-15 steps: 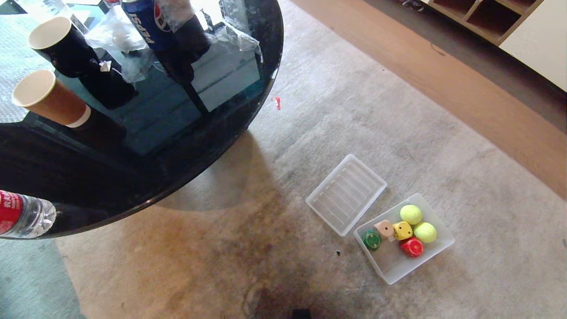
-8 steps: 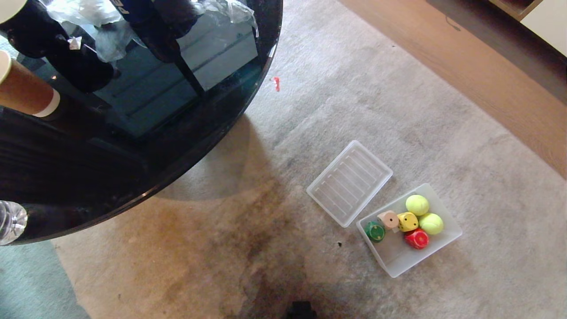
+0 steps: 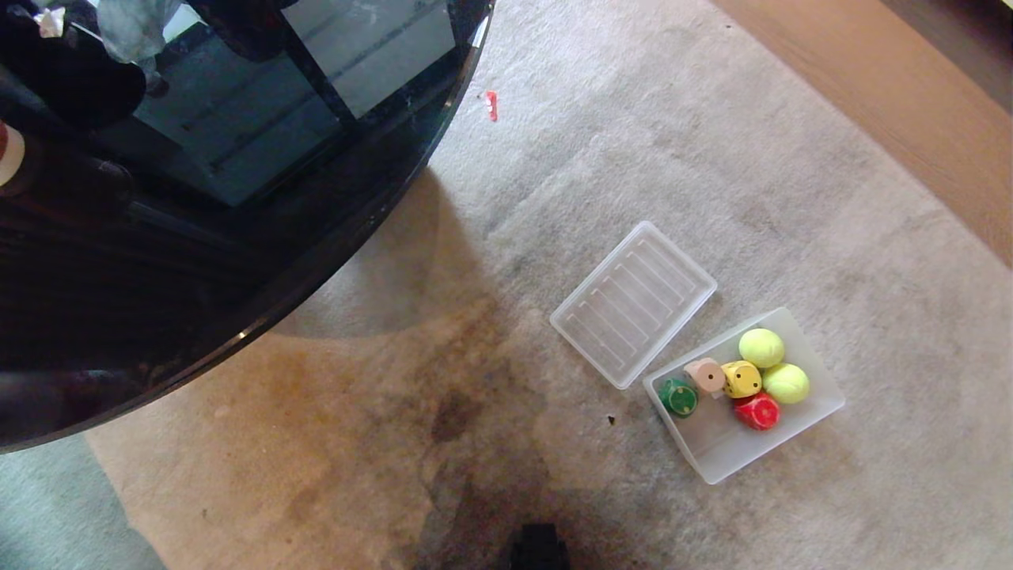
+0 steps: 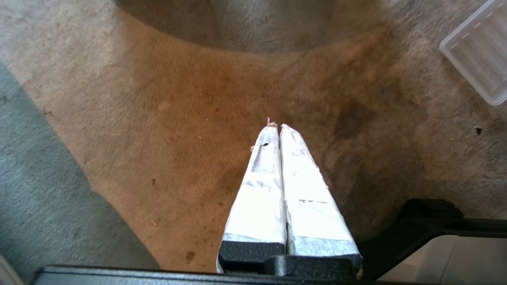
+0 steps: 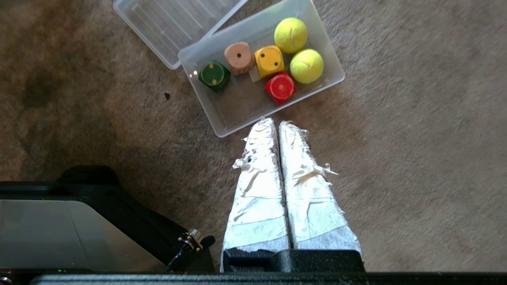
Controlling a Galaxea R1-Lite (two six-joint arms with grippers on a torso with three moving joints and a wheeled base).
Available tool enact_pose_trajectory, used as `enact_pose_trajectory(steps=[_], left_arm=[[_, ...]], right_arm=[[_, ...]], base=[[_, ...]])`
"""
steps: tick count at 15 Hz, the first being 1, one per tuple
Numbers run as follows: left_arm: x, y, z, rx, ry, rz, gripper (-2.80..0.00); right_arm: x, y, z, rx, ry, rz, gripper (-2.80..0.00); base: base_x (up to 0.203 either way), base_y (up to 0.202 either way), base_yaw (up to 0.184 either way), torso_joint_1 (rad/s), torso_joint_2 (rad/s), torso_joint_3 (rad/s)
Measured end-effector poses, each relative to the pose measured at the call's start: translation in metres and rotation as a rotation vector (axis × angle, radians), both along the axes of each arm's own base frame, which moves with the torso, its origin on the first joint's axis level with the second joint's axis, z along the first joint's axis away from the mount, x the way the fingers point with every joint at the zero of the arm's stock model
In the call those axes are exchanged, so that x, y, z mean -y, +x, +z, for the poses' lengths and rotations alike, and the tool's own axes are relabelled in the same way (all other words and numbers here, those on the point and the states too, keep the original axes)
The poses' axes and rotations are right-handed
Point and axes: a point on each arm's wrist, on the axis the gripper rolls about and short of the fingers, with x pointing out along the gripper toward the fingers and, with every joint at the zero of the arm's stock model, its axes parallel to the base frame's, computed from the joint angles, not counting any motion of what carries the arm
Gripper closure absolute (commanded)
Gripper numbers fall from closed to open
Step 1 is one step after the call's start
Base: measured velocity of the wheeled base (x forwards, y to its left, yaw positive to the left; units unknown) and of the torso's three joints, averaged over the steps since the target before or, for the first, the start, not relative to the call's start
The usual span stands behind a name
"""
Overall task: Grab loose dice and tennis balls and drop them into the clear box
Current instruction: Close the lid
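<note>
A round black glass worktop [image 3: 237, 261] fills the upper left, standing on a stained beige carpet [image 3: 554, 158]. The left hand [image 4: 279, 127] hangs above bare carpet, its taped fingers pressed together and holding nothing. Right of centre on the carpet lies a flat ribbed lid [image 3: 633, 303], one corner touching the clear box [image 3: 728, 455]. Inside the box, from left to right, sit the green die [image 3: 678, 396], tan die [image 3: 705, 374], yellow die [image 3: 741, 378] and red die [image 3: 757, 411], then two tennis balls [image 3: 761, 347] side by side at its right end. The right hand [image 5: 276, 123] hangs just beside the box's near edge, fingers pressed together, empty.
</note>
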Motion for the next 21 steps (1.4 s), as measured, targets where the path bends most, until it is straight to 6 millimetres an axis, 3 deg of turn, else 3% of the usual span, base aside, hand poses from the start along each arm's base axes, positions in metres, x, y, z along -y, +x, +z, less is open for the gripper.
enact_pose_trajectory(steps=[10,21], left_arm=[[0.0,0.0,0.0,0.0,0.0,0.0,0.0],[0.0,0.0,0.0,0.0,0.0,0.0,0.0]], right_arm=[[0.0,0.0001,-0.0001,0.0,0.0,0.001,0.0],[0.0,0.0001,-0.0002,0.0,0.002,-0.001,0.0]], base=[[0.0,0.0,0.0,0.003,0.0,-0.176],[0.0,0.0,0.0,0.001,0.0,-0.006]])
